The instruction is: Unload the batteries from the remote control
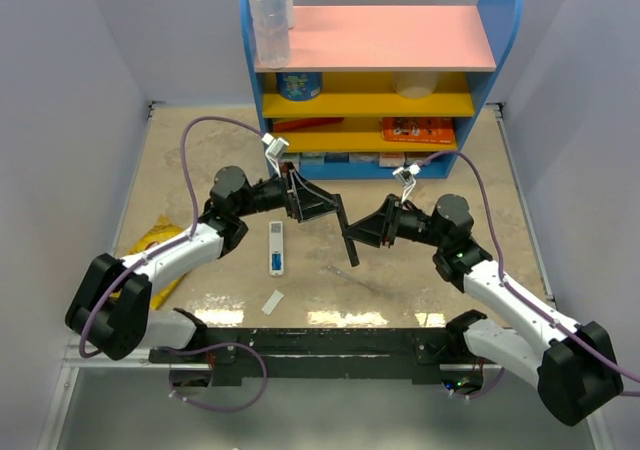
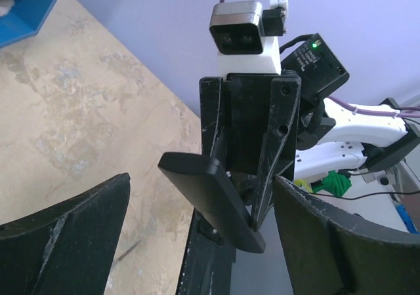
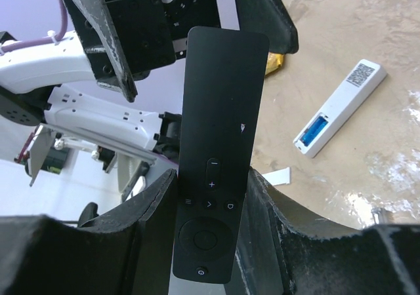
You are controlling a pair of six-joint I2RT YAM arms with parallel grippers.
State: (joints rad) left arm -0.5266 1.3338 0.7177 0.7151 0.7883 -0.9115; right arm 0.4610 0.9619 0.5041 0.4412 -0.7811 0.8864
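My right gripper (image 3: 211,177) is shut on a black remote (image 3: 220,131) and holds it level, on its long edge, above the table, button side toward its camera; the pair also shows in the top view (image 1: 351,242). My left gripper (image 2: 202,180) is open, its fingers wide on either side of the black remote's free end (image 2: 210,200), not touching it. A white remote (image 1: 276,248) lies on the table with its compartment open and a blue battery (image 3: 319,128) inside. Its white cover (image 1: 273,300) lies nearby. No red battery shows.
A blue shelf unit (image 1: 380,70) with a clear bottle (image 1: 270,15) on top stands at the back. A yellow bag (image 1: 160,245) lies at the left under the left arm. A thin grey stick (image 1: 352,276) lies below the grippers.
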